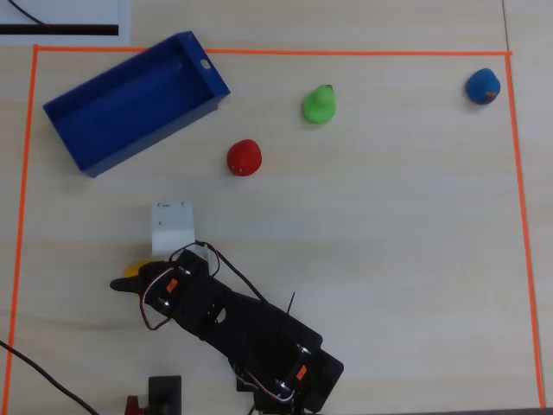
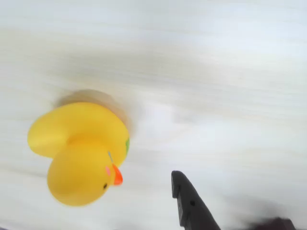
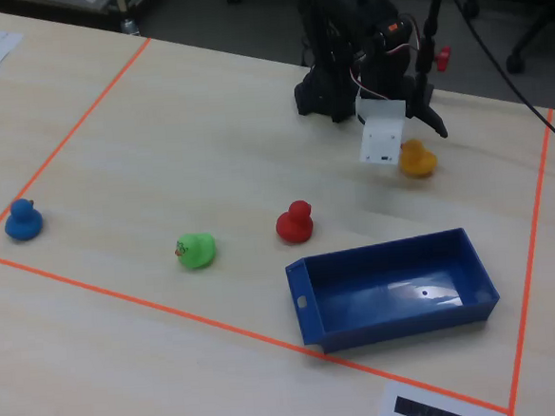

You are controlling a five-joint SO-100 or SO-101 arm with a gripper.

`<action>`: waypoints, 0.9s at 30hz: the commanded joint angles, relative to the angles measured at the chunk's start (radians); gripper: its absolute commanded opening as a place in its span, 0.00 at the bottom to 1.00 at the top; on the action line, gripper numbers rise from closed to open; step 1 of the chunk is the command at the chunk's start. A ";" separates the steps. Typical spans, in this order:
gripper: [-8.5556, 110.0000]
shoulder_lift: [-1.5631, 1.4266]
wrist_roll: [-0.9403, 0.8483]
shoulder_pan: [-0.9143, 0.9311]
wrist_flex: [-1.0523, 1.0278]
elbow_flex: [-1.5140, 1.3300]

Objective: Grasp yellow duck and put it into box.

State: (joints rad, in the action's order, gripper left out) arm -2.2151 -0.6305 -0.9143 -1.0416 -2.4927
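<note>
Closing in on the yellow duck (image 2: 81, 153), which sits on the table, not yet gripped.

You have the duck just beside the gripper (image 1: 130, 281) near the left edge of the overhead view, mostly hidden there under the black gripper fingers. In the wrist view one dark finger (image 2: 192, 206) pokes in to the duck's right, clear of it; the other finger is out of sight, so you cannot tell how wide the jaws stand. If you close now, you risk nudging the rounded toy away instead of pinching it. The box (image 1: 78, 151) lies well apart and empty, and the red duck (image 1: 244, 157) sits near its end wall, so watch your carry path. Beyond them are a green duck (image 1: 320, 105) and a blue duck (image 1: 483, 86), all on a pale wooden table (image 1: 389, 242) framed with orange tape (image 1: 518, 216).
</note>
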 commanded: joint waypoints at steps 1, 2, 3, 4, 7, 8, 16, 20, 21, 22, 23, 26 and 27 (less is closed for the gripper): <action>0.50 -0.002 0.005 -0.005 0.063 -0.018; 0.50 -0.002 0.005 -0.002 0.074 -0.028; 0.50 -0.002 0.005 0.003 0.084 -0.037; 0.49 -0.002 0.005 0.006 0.095 -0.046; 0.45 -0.002 0.011 0.012 0.121 -0.069; 0.43 -0.002 0.017 0.012 0.132 -0.075; 0.25 0.000 0.135 0.002 0.247 -0.109; 0.10 -0.014 0.169 -0.005 0.279 -0.132; 0.08 -0.020 0.167 -0.002 0.279 -0.138; 0.07 -0.028 0.163 0.008 0.270 -0.141; 0.07 -0.038 0.150 0.026 0.252 -0.140; 0.07 -0.109 0.072 0.141 0.114 -0.054; 0.07 -0.141 0.040 0.195 0.054 0.003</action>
State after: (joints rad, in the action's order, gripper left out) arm -2.2764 -0.5062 -0.8621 -0.8299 -2.6170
